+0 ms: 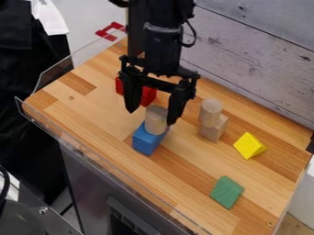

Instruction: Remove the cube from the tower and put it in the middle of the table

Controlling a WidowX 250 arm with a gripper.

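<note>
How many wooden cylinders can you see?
2: one cylinder atop the blue block, another cylinder atop a wooden block. The arm could hide more.

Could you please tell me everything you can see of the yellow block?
The yellow block is a small wedge, apparently a triangular prism, bright yellow all over with flat faces and straight edges; it could be painted wood. It looks whole and lies on the wooden tabletop, to the right of the wooden cylinder and above the green block in the view. Only the tabletop touches it.
</note>
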